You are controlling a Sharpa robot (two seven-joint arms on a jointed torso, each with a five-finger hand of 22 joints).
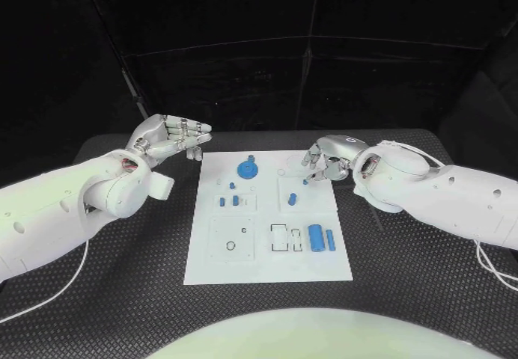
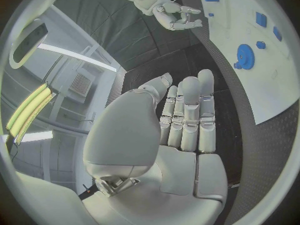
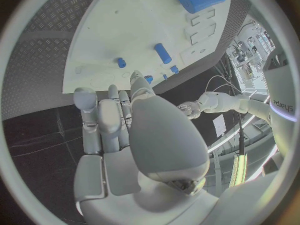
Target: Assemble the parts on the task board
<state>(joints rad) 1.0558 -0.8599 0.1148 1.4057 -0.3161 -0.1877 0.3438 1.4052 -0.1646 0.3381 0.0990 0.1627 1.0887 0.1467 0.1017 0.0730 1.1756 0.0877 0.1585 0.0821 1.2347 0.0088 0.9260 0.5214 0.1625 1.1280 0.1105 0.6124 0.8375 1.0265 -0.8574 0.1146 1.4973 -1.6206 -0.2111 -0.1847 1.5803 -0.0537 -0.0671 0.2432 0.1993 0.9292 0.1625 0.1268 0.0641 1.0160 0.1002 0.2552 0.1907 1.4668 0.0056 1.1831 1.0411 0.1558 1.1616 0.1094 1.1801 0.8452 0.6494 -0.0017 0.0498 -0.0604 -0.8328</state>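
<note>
Both hands hover empty: the left hand off the board's ten o'clock corner, fingers loosely apart. The right hand hangs over its two o'clock edge, fingers seemingly half-curled near a small blue peg.

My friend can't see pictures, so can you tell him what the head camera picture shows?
A white task board lies on a black table, with small blue parts on it. The right hand hovers over the board's far right corner, and the left hand is raised beside its far left corner.
</note>
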